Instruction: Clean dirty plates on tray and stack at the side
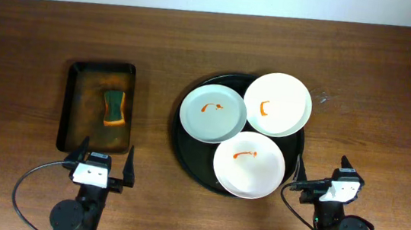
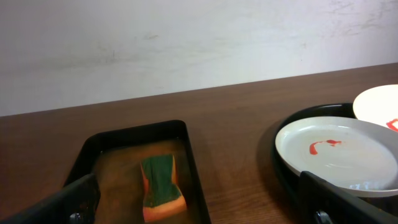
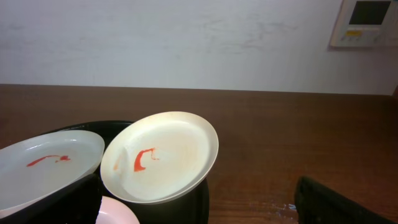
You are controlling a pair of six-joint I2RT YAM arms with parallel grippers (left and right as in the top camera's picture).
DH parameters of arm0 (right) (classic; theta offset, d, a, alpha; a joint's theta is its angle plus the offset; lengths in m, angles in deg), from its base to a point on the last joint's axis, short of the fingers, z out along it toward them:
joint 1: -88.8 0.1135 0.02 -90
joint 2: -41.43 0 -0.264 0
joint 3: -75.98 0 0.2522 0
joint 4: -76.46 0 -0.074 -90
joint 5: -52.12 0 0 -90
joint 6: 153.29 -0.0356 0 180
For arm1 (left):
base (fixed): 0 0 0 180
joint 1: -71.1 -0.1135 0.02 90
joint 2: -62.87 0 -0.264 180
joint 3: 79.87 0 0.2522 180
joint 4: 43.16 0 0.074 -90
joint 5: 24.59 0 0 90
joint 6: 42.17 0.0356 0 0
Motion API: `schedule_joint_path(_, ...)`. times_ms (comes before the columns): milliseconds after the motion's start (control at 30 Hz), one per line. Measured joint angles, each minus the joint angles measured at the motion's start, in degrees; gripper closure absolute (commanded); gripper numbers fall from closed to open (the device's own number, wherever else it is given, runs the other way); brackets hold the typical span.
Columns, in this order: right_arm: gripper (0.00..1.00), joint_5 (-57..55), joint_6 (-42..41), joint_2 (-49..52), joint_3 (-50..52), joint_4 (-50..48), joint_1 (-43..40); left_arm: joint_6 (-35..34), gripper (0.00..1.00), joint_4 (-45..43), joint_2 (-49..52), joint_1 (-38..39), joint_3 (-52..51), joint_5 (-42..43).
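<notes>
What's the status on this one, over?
Left gripper, right gripper open, empty. Three plates on black tray, all smeared orange, none stacked. Sponge sits in brown tray. Nothing blocking.

I had an open lane of bare surface (image 1: pixel 155 117) between the rectangular tray (image 1: pixel 66 108) and the round tray (image 1: pixel 185 145), running from the near edge toward the far side. The far band behind both trays was open too. Inside the round tray, three plates (image 1: pixel 213 113) crowded together with overlapping edges, so only patches of black floor showed around the rim. The far-right plate (image 1: pixel 277 105) sat tilted and overhung the rim. The sponge (image 1: pixel 116 109) lay mid-floor in the rectangular tray, with free floor around it inside the raised rim. The left end effector (image 1: pixel 107 149), fingers spread, sat at that tray's near edge. The right end effector (image 1: pixel 321 162), likewise spread, sat just beside the round tray's near-right rim.
</notes>
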Motion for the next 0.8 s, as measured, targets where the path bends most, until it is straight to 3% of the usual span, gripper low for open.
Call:
schedule_joint_path(633,0.01,0.0,-0.5,0.0,0.0,0.0,0.0,0.0,0.01,0.3,0.0,0.0,0.0,-0.1)
schedule_joint_path(800,0.01,0.1,-5.0,5.8,-3.8,5.5,0.0,0.0,0.01,9.3,5.3,0.0,5.5,-0.2)
